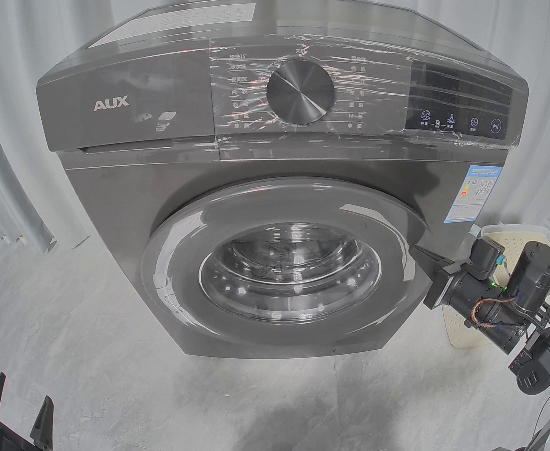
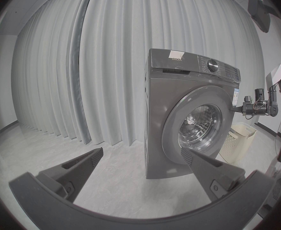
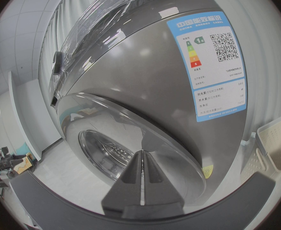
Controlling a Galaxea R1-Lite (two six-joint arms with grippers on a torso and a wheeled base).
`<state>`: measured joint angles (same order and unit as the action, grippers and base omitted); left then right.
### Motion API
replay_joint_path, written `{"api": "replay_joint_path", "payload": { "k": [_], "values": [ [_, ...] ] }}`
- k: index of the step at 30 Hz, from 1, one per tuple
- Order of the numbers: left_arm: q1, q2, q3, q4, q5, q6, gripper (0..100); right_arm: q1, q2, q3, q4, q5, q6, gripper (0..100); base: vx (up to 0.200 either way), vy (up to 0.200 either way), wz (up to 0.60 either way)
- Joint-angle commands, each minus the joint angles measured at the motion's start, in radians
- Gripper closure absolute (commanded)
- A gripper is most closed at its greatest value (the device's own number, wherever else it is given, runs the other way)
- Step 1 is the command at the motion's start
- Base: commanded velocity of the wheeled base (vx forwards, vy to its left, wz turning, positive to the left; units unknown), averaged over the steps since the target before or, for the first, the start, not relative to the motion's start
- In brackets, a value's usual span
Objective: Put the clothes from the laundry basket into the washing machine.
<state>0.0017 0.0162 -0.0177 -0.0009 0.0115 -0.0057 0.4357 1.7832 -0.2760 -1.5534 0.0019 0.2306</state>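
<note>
right gripper (image 1: 414,250), fingers together, sat at the washing machine (image 1: 131,183) door (image 1: 181,252) rim; door looked stiff, slick, likely best hooked at that edge; left gripper (image 1: 19,393) fingers apart

**LIGHTING AND IMAGE CONDITIONS**

You are working under bright, even, diffuse light from above. Expect glare streaks on the plastic film (image 1: 362,57) over the control panel (image 1: 243,89). Curved highlights run along the door (image 1: 174,283) of the washing machine (image 1: 131,176). The floor (image 1: 68,321) carries only soft, faint shadows. Both wrist views bend strongly at the edges, with dark corners, and the curtain (image 2: 114,64) folds bow outward.
</note>
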Motion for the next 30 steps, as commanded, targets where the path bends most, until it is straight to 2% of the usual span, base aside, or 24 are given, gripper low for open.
{"api": "replay_joint_path", "payload": {
  "k": [1,5,12,14,17,23,30],
  "values": [
    [0.0,-0.013,0.018,-0.001,0.001,0.0,0,0.0,-0.004,-0.014,-0.002,0.0,-0.004,100,0.0,0.0,0.0],
    [0.0,-0.013,0.018,-0.001,0.001,0.0,0,0.034,-0.015,0.001,-0.001,0.0,0.006,100,0.0,0.0,0.0],
    [0.0,-0.013,0.018,-0.001,0.002,-0.003,0,0.198,-0.148,0.158,0.001,0.027,-0.013,100,0.0,0.0,0.0],
    [0.0,-0.013,0.018,-0.001,0.002,-0.003,0,0.216,-0.174,0.181,0.001,0.027,-0.024,100,0.0,0.0,0.0],
    [0.0,-0.013,0.018,-0.001,0.001,0.0,0,0.213,-0.214,0.198,0.003,0.029,-0.054,100,0.0,0.0,0.0],
    [0.0,-0.013,0.018,-0.001,0.002,-0.003,0,0.209,-0.34,0.276,0.018,0.029,-0.057,100,0.0,0.0,0.0],
    [0.0,-0.013,0.018,-0.001,0.002,-0.003,0,0.193,-0.433,0.276,0.067,0.023,-0.062,100,0.0,0.0,0.0]
  ]
}}
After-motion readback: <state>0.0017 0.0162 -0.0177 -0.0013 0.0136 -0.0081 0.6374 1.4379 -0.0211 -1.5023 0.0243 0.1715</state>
